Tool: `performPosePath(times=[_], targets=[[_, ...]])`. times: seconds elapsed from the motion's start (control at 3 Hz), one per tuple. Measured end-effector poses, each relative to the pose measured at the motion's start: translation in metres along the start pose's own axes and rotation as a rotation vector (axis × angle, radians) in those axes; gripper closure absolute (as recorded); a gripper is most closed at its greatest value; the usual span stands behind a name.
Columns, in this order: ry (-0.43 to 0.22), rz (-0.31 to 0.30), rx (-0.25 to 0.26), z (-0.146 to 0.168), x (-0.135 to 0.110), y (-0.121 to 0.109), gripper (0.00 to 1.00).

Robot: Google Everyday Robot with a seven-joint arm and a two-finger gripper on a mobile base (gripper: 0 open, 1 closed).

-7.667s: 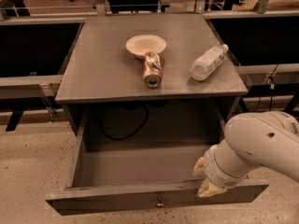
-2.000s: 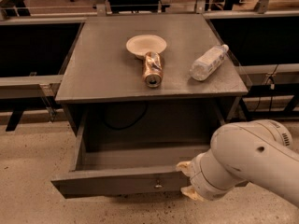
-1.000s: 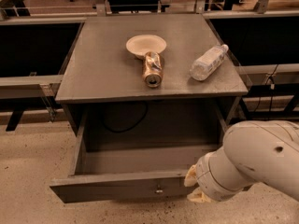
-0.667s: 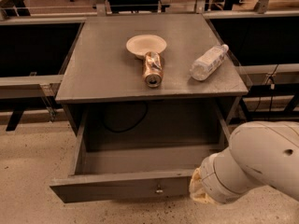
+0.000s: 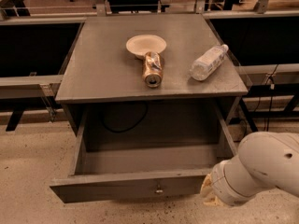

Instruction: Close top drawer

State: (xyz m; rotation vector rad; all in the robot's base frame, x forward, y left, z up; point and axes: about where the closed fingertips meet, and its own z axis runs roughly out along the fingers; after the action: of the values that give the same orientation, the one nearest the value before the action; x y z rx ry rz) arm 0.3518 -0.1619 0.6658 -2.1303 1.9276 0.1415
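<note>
The top drawer (image 5: 126,188) is a wide grey drawer pulled far out of the cabinet, its inside empty, with a small metal knob (image 5: 159,189) at the centre of its front panel. My gripper (image 5: 208,192) is at the lower right, its yellowish fingers showing at the left end of the white arm (image 5: 261,167), close against the right end of the drawer's front panel. A black cable (image 5: 124,122) hangs at the back of the drawer opening.
On the grey cabinet top (image 5: 93,64) lie a white bowl (image 5: 145,45), a can on its side (image 5: 152,69) and a clear plastic bottle on its side (image 5: 208,62). Metal rails (image 5: 28,80) run along both sides. The floor (image 5: 28,162) is speckled beige.
The arm has shifted slightly right along the drawer's front panel. The drawer stays about as far out as a second ago.
</note>
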Motion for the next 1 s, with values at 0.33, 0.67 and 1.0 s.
performPosePath(times=[0.33,0.67,1.0], targets=[[0.015,-0.034,0.039,0.027,0.017,-0.009,1.0],[0.008,-0.089,0.094,0.048,0.011,-0.023,1.0],[0.008,-0.092,0.098,0.049,0.01,-0.023,0.82]])
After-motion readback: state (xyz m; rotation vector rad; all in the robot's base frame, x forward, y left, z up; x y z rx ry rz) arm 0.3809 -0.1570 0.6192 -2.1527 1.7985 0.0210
